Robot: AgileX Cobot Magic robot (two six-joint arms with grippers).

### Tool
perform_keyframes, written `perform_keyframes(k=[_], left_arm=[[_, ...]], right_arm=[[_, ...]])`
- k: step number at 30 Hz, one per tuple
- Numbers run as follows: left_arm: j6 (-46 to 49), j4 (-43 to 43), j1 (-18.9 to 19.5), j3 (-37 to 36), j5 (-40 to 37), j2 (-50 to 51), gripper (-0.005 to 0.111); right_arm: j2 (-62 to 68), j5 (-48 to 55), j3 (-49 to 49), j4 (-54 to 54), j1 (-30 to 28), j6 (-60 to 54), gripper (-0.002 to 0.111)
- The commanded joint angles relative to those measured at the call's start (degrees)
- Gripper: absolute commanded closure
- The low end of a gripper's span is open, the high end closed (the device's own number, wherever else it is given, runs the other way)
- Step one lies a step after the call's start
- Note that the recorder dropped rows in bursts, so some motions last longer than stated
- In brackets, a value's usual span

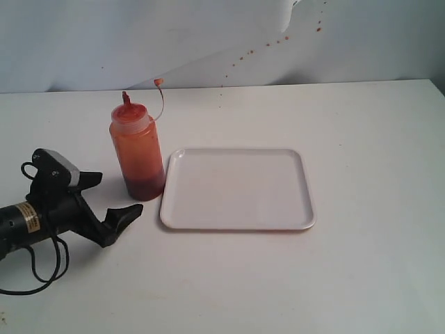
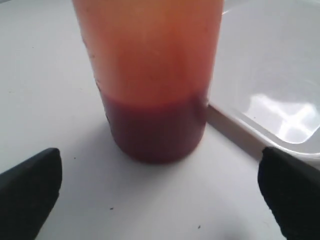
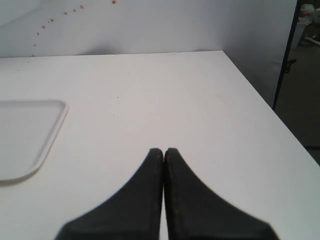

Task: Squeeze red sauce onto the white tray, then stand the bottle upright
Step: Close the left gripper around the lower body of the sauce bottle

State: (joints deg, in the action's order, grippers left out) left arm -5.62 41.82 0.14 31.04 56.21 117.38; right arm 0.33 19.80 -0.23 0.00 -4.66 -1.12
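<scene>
The left gripper [image 1: 115, 196] lies low on the white table [image 1: 361, 139] with its black fingers [image 2: 30, 192] spread wide and nothing between them. It points at the bottle [image 1: 137, 156], which is just ahead of it and untouched. The bottle stands upright, its tethered cap [image 1: 158, 82] hanging open above the nozzle, and dark red sauce [image 2: 155, 132] has settled in its base under a paler orange wall. Just beside it, on the side away from the gripper, lies the white tray [image 1: 236, 226] — flat on the table, its near corner almost at the bottle's foot.

The right gripper [image 3: 163, 152] is pressed closed on nothing, over bare tabletop well apart from the tray's edge [image 3: 47, 145].

Behind the table hangs a pale backdrop [image 1: 104, 42] dotted with a slanting trail of brownish-red specks [image 1: 278, 40]. Past the table's right side there is a dark floor and a black upright post [image 3: 290, 50].
</scene>
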Motion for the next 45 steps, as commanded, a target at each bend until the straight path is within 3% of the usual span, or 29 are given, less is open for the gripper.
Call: perform_keyframes(k=[1, 40, 45], left_arm=[[-0.47, 3.73, -0.14, 1.1, 2.52, 0.22, 0.002], [0.58, 4.65, -0.14, 7.24, 5.93, 8.01, 0.002], [0.58, 6.02, -0.14, 7.24, 10.98, 8.01, 0.002]], right_arm=[[-0.33, -0.19, 0.23, -0.36, 0.16, -0.11, 0.108], [-0.33, -0.19, 0.23, -0.36, 0.16, -0.11, 0.108], [-0.33, -0.19, 0.23, -0.36, 0.16, -0.11, 0.108]])
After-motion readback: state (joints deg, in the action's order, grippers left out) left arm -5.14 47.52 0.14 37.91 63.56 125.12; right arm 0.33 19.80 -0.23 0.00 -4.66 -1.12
